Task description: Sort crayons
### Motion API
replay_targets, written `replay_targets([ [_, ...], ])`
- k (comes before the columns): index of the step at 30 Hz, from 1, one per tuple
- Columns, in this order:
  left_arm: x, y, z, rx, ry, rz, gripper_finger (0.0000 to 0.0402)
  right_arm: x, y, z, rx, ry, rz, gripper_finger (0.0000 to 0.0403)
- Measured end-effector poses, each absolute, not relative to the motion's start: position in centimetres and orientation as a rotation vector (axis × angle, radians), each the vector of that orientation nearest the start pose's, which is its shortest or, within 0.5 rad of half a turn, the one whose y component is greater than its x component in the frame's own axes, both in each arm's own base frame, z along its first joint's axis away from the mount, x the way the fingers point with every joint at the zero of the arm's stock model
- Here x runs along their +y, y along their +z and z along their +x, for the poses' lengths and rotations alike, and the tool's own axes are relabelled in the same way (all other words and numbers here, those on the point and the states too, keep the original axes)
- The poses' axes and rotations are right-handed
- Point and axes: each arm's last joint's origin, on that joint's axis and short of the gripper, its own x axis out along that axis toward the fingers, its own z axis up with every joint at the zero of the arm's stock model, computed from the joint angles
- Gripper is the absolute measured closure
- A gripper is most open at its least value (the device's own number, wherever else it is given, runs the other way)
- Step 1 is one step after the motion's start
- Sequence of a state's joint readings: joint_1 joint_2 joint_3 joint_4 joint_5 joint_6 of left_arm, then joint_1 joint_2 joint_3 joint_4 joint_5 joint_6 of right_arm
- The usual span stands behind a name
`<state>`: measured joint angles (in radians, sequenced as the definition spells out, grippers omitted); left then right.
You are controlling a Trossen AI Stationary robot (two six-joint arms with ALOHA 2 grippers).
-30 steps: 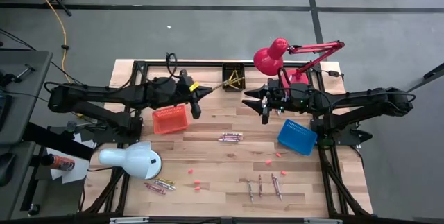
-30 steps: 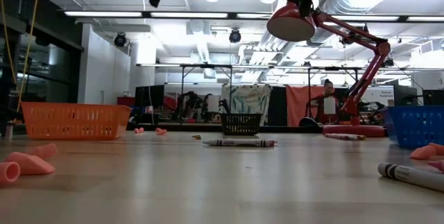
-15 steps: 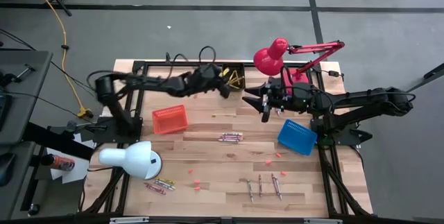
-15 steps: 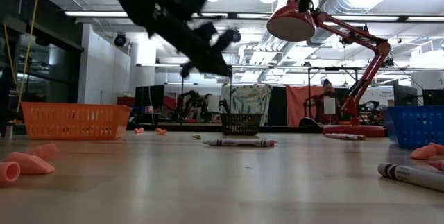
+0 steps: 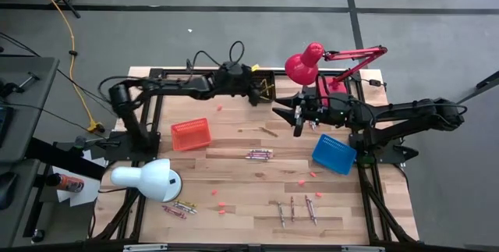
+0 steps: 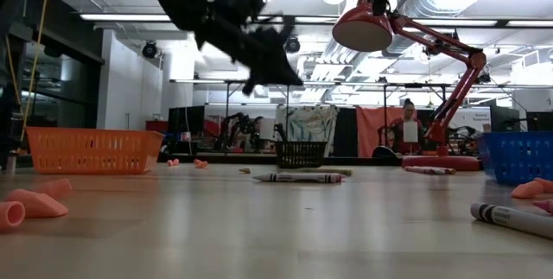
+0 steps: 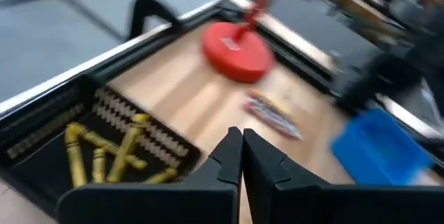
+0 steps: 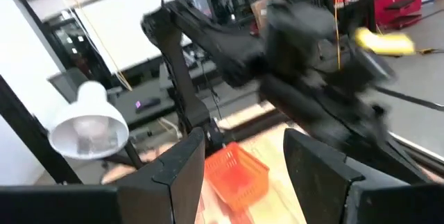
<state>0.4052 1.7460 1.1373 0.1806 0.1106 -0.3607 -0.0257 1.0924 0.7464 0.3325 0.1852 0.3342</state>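
- The left gripper (image 5: 255, 96) is blurred in the low view; its fingers (image 7: 229, 156) are pressed together, empty, just beside the black basket (image 5: 263, 78).
- Yellow crayons (image 7: 104, 156) lie crossed inside that basket.
- More crayons (image 5: 259, 154), purplish, lie bunched well away from the basket, mid-table.
- The right gripper (image 5: 297, 125) hangs near the basket, fingers (image 8: 182, 165) spread, empty.

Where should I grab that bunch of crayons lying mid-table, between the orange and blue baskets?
Take the crayon bunch across its middle, coming straight down from above. It lies flat on the table, long axis running left-right in the high view, so set the fingers astride its narrow width. The open right gripper is probably the nearer one.
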Motion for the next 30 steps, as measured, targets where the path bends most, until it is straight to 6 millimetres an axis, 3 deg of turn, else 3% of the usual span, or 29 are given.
replay_targets([
  [6, 9.7, 28.9, 32.0, 0.210, 0.183, -0.281, 0.0402, -1.2, 29.7, 24.5, 0.110, -0.228, 0.321, 0.0213],
  [9, 7.0, 29.3, 29.5, 0.163, 0.118, -0.248, 0.0402, -1.1, 29.1, 24.8, 0.153, -0.226, 0.316, 0.0213],
  [13, 4.2, 27.1, 26.9, 0.212, 0.077, -0.242, 0.0402, -1.1, 28.4, 25.3, 0.190, -0.210, 0.288, 0.0213],
  [17, 2.5, 24.4, 26.2, 0.310, 0.060, -0.237, 0.0401, -1.0, 27.5, 25.8, 0.246, -0.168, 0.259, 0.0213],
  [24, 1.2, 21.1, 28.0, 0.455, -0.006, -0.119, 0.0401, -0.9, 26.7, 26.4, 0.286, -0.143, 0.261, 0.0213],
  [30, 1.6, 18.5, 31.1, 0.598, -0.059, 0.024, 0.0395, -0.9, 26.8, 26.4, 0.276, -0.142, 0.262, 0.0213],
])
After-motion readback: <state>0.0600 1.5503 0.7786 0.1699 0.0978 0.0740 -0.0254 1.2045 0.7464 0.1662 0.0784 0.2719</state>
